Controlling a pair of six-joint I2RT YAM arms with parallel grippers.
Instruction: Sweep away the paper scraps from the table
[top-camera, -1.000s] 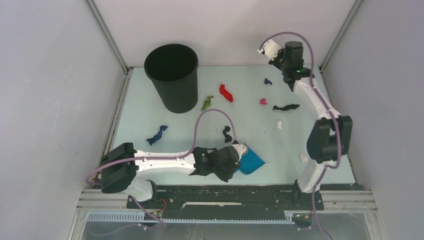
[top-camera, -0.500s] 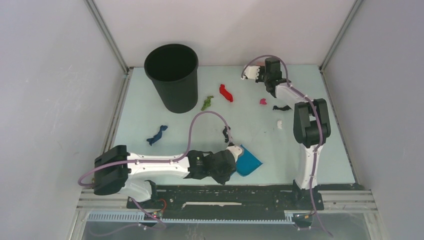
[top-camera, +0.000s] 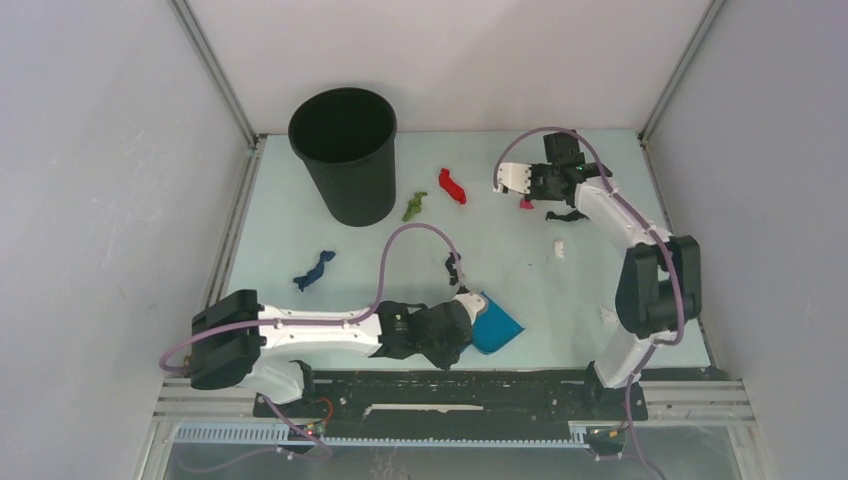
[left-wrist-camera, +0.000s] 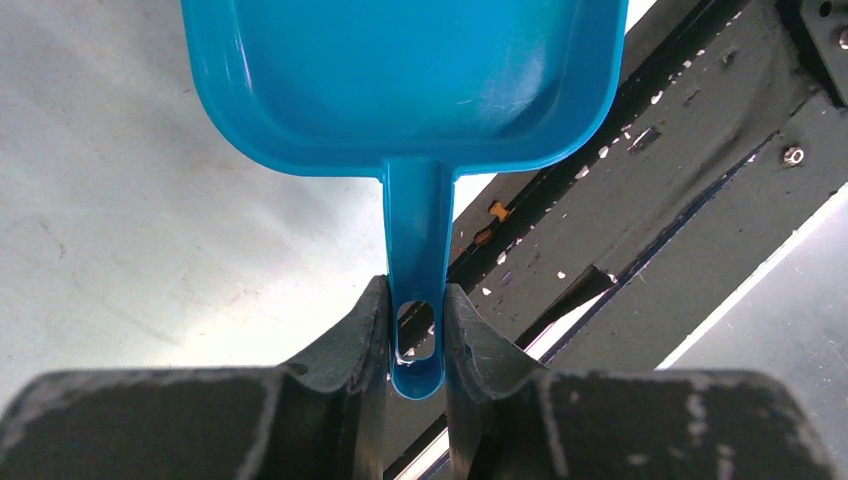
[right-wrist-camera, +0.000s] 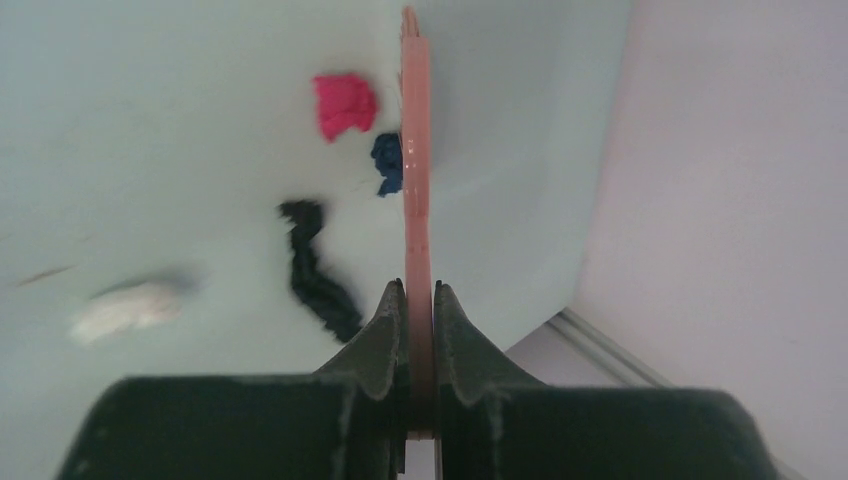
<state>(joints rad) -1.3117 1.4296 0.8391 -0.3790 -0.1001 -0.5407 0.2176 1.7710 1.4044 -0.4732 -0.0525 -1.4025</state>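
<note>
Left gripper (left-wrist-camera: 415, 330) clamped on the handle of the blue dustpan (left-wrist-camera: 400, 80), pan at the near edge of the table (top-camera: 290, 230), a small black scrap (top-camera: 455, 268) just beyond it. Right gripper (right-wrist-camera: 418, 300) pinched tight on the pink hand brush (right-wrist-camera: 416, 150) at far right, with magenta scrap (right-wrist-camera: 343, 103), dark blue scrap (right-wrist-camera: 386, 165) and long black scrap (right-wrist-camera: 315, 270) on the table beside the brush. Red scrap (top-camera: 452, 186) and green scrap (top-camera: 414, 206) lie near the black bin (top-camera: 345, 155), blue twist (top-camera: 313, 269) alone at left.

Plain pale grey wall panels (top-camera: 100, 200) are enclosing the space, metal corner rails (top-camera: 214, 70) joining them; lighting seemingly diffuse.
</note>
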